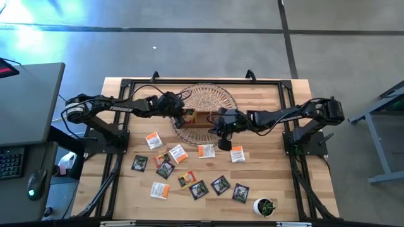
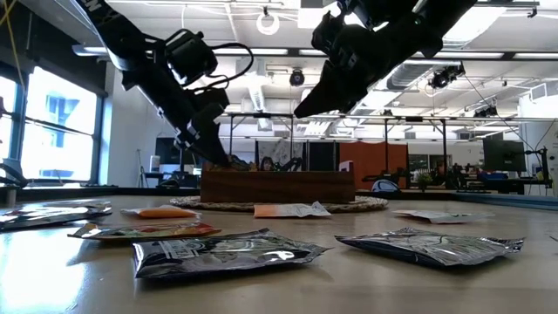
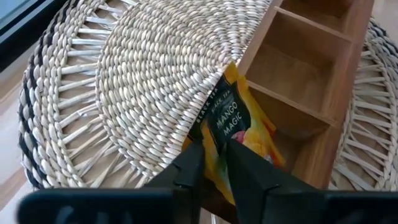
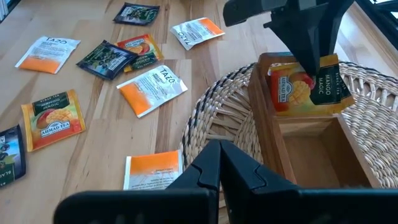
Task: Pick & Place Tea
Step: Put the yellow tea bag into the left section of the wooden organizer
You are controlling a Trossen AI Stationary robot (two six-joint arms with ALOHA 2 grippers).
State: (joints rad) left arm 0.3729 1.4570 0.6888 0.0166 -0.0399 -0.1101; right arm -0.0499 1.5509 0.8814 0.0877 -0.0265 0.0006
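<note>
A brown wooden tray (image 1: 201, 120) with three compartments sits on a round woven mat (image 1: 208, 99) at the table's middle. My left gripper (image 1: 187, 117) is at the tray's left end, shut on a yellow tea sachet (image 4: 298, 90) printed "Mango Magic". My right gripper (image 1: 222, 130) hangs shut and empty over the mat's near edge, beside the tray's right part. Several other tea sachets lie flat on the near half of the table: white-and-orange ones (image 1: 178, 153), black ones (image 1: 220, 185) and two yellow ones (image 4: 53, 121). My left gripper pinches the yellow sachet's upper edge (image 3: 217, 140) between its two fingers (image 3: 252, 171). The fingers slant down from the table's left. The sachet stands upright below them, its lower part inside the tray's left end compartment (image 4: 283, 118). Whether it touches the compartment's floor is hidden.
The tray's other two compartments (image 3: 298, 68) show bare wood. A small green plant in a white pot (image 1: 265, 207) stands at the near right corner. Bare table lies left and right of the mat.
</note>
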